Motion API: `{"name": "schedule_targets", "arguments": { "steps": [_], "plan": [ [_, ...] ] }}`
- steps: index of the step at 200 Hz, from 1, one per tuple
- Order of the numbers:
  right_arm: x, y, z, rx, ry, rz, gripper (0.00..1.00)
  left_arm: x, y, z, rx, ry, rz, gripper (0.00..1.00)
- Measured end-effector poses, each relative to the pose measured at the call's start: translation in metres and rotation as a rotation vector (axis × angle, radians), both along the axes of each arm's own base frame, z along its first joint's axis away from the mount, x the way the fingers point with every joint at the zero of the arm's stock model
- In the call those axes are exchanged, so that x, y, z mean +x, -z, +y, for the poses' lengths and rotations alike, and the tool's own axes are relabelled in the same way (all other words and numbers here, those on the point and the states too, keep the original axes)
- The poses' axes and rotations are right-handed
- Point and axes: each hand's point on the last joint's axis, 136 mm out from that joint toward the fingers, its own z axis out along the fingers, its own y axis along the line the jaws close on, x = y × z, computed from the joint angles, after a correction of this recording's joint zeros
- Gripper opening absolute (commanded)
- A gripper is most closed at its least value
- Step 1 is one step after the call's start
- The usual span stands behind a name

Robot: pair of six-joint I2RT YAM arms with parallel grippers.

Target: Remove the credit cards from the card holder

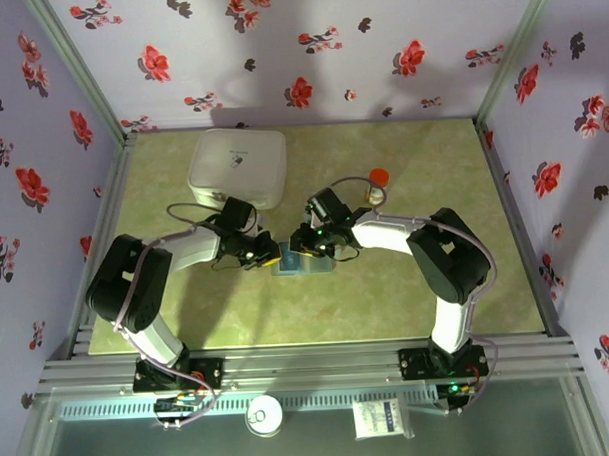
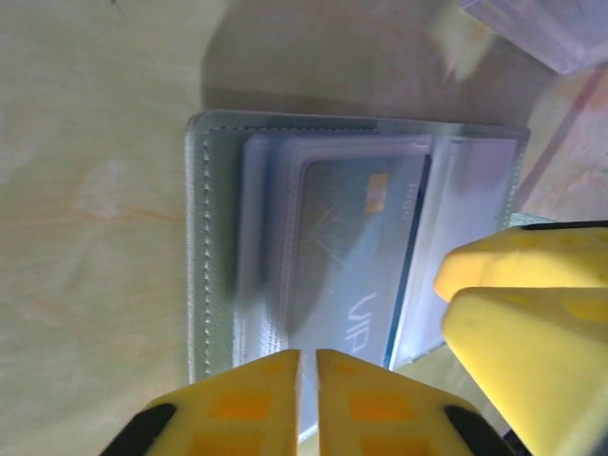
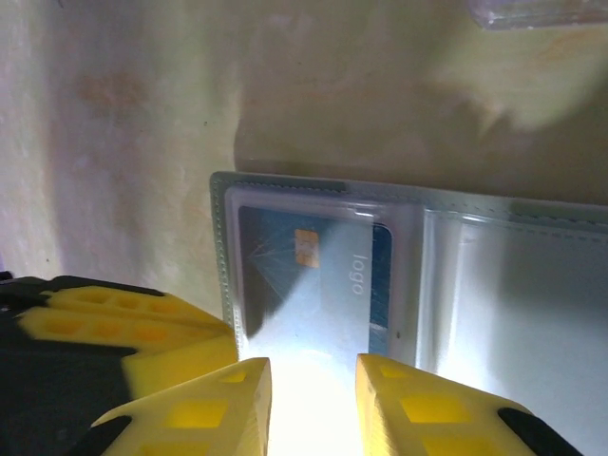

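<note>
Counter (image 1: 407,294): mottled yellow-green, marbled, with faint orange streaks. Walls (image 1: 308,48): pale lilac, printed with red blossoms and dark ones. Box (image 1: 237,165): white. Small round cap (image 1: 380,173): red-orange. Card holder (image 2: 201,256): slate grey-blue, one row of pale stitches along its border, frosted clear pockets. Credit card (image 2: 351,256): blue-teal, with a gold-orange chip (image 2: 378,187), white lettering and fine pale rays. My left jaws and my right jaws: bright yellow, squares of deeper orange-yellow, black behind. My arms (image 1: 136,284): black joints, pale grey links.
</note>
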Motion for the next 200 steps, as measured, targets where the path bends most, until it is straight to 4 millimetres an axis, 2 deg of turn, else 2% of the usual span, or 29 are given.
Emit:
{"name": "schedule_targets", "arguments": {
  "steps": [15, 89, 200],
  "plan": [
    [0.0, 0.0, 0.001, 0.007, -0.003, -0.001, 0.29, 0.0, 0.005, 0.001, 0.013, 0.004, 0.004, 0.07],
    [-0.001, 0.015, 0.001, -0.015, -0.005, 0.027, 0.28, 0.001, 0.005, 0.001, 0.012, 0.008, -0.003, 0.06],
    [0.002, 0.015, -0.009, -0.08, 0.008, 0.002, 0.28, 0.0, 0.003, 0.004, 0.003, -0.003, -0.016, 0.1]
  ]
}}
